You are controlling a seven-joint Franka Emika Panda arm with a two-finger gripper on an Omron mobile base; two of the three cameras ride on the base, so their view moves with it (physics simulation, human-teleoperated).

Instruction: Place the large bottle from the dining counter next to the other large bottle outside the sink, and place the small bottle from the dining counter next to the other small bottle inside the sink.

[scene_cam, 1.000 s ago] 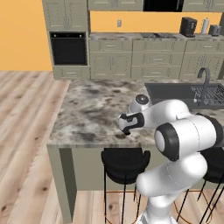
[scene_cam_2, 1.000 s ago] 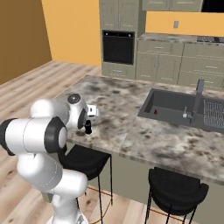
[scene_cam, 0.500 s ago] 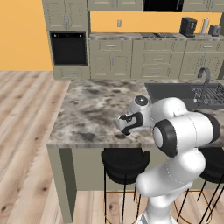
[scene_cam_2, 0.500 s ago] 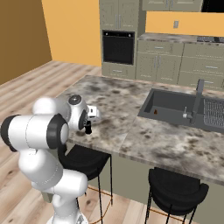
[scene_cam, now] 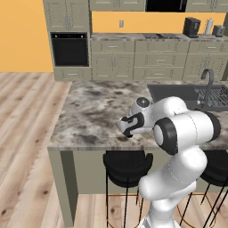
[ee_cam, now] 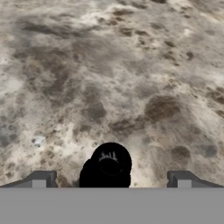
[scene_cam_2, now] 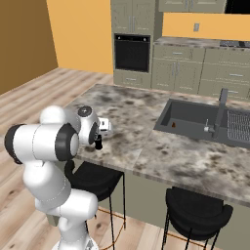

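Observation:
The small bottle (scene_cam_2: 98,144), short and dark, stands near the front edge of the marble dining counter (scene_cam_2: 146,122). From above, its black cap (ee_cam: 110,164) sits low in the hand view, between my two fingertips. My gripper (ee_cam: 111,178) hangs open just over it, one finger (ee_cam: 40,179) on each side and apart from the bottle. From the base it shows as the gripper (scene_cam_2: 99,135) (scene_cam: 128,129) at the end of the bent white arm. The sink (scene_cam_2: 193,116) lies to the right, with a small red shape in it, the other small bottle (scene_cam_2: 172,125). Both large bottles are out of view.
A dark tap (scene_cam_2: 222,100) and a ribbed rack (scene_cam_2: 239,124) sit at the sink. Black stools (scene_cam_2: 95,178) (scene_cam_2: 196,212) stand under the counter's front edge. Wall cabinets and an oven (scene_cam_2: 132,52) line the back.
The hand has shifted slightly left and settled closer over the small bottle. The jaws stay open and the bottle has not moved.

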